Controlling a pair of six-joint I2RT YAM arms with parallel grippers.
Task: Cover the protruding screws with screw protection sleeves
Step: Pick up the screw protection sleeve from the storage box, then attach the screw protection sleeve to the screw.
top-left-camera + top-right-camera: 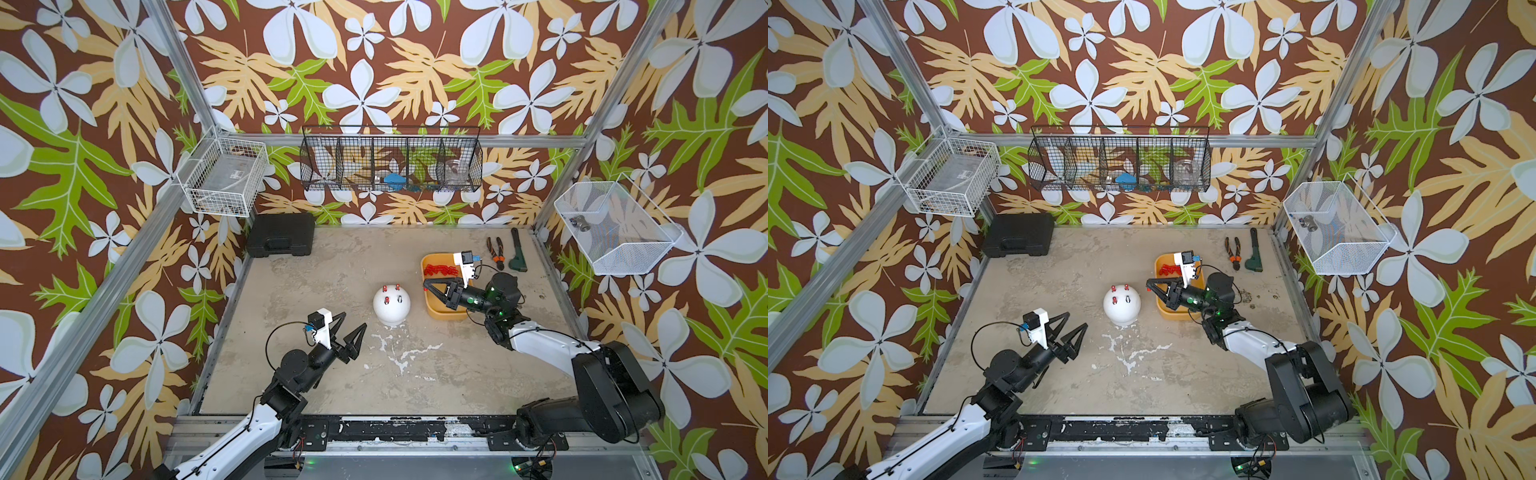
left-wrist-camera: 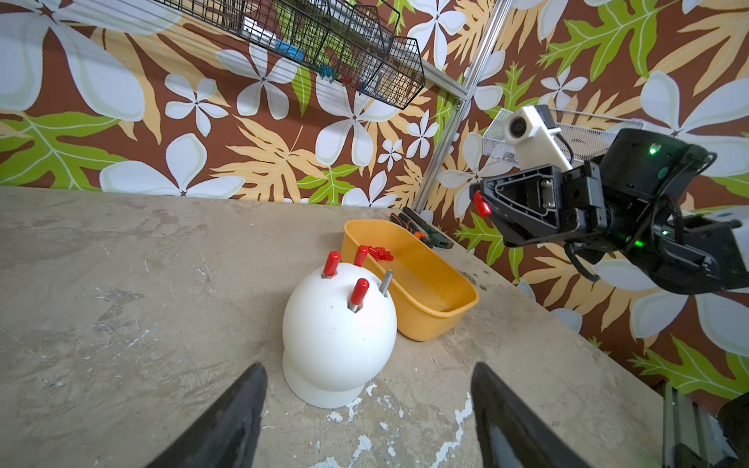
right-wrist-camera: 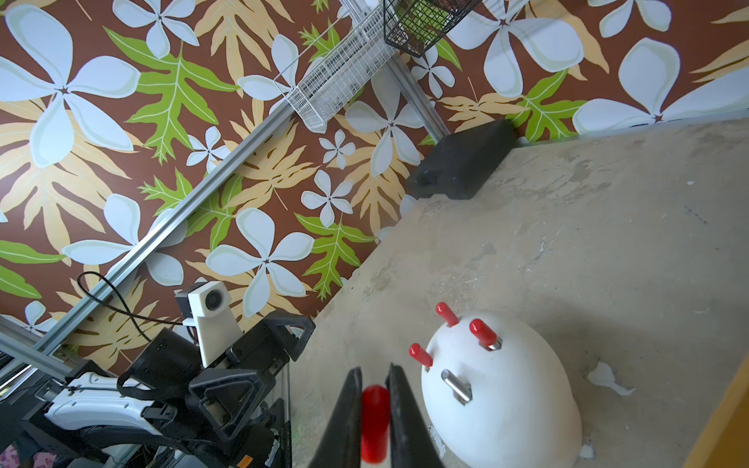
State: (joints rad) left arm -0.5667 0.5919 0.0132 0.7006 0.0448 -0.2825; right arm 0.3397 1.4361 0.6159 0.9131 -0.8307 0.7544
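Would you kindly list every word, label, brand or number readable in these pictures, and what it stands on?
No text can be read in any view.
Dark label inside the white wire basket: too blurred to read.

Both top views look steeply down from high over the near edge, covering the whole table [image 1: 332, 257]. The left wrist view looks low toward the far right corner, the right wrist view toward the far left; both share the nearby white dome [image 2: 338, 336] and protruding screws [image 2: 386, 281]
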